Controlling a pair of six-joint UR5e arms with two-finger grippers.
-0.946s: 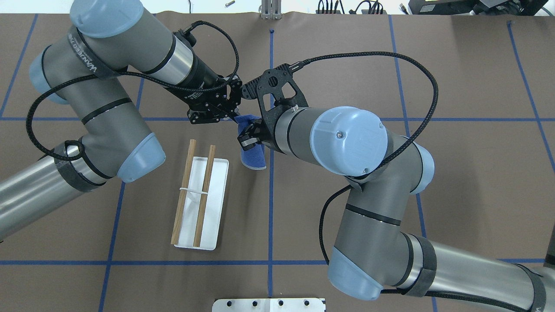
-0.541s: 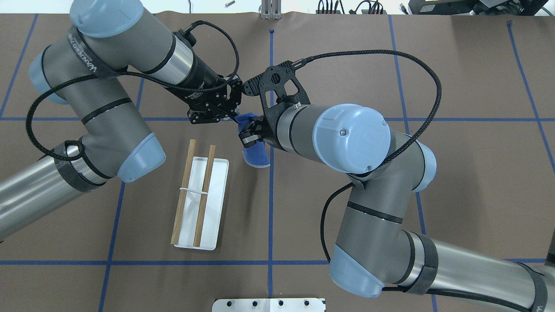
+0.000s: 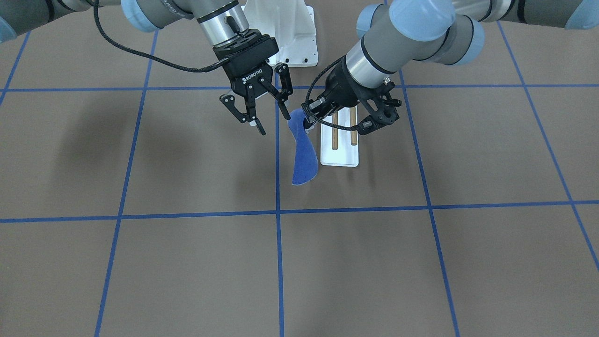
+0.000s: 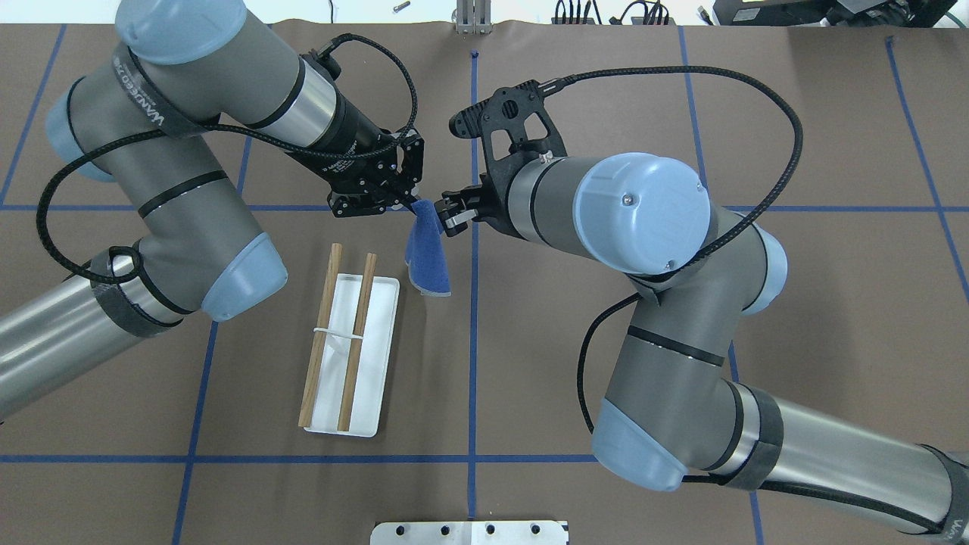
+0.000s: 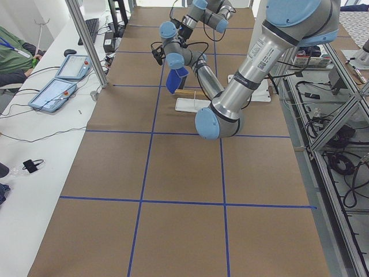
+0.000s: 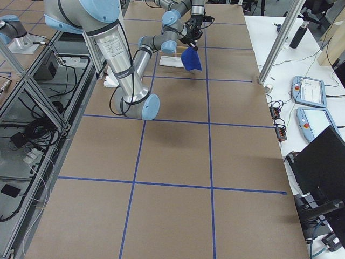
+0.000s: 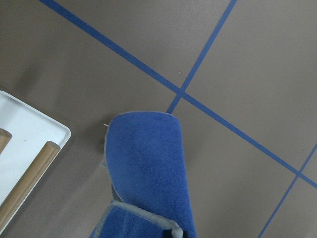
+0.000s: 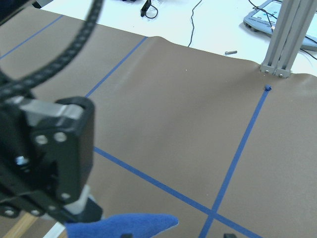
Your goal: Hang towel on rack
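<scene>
Towel held just off the rack's far end: the left claw (image 4: 409, 203) is pinching the top corner of the royal-blue towel (image 4: 428, 256), which is hanging straight down as a narrow, folded strip. Its lower edge appears to be dangling just above the tabletop (image 4: 833, 303), though contact cannot be ruled out.

The right claw (image 3: 274, 124) is hovering at the same top corner from the opposite side. Its fingers are spread and gripping nothing, with one finger just beside the cloth.

The rack (image 4: 376, 341) is standing near the towel, on the robot's left and closer to its base. Its two wooden rods (image 4: 356, 341) are running lengthwise away from the robot with a slight slant. The cloth is hanging beyond the rods' far ends, beside them and not over them.

The left arm is the nearer one to the rack. The coming move looks to depend on bringing the towel back toward the robot and across both rods, probably opened wider first.

The surface is brown paper crossed by blue tape lines (image 4: 472, 378). The two claws are crowding each other at the towel, and the white bolted pedestal (image 3: 299, 37) is sitting beyond the rack's near end.
</scene>
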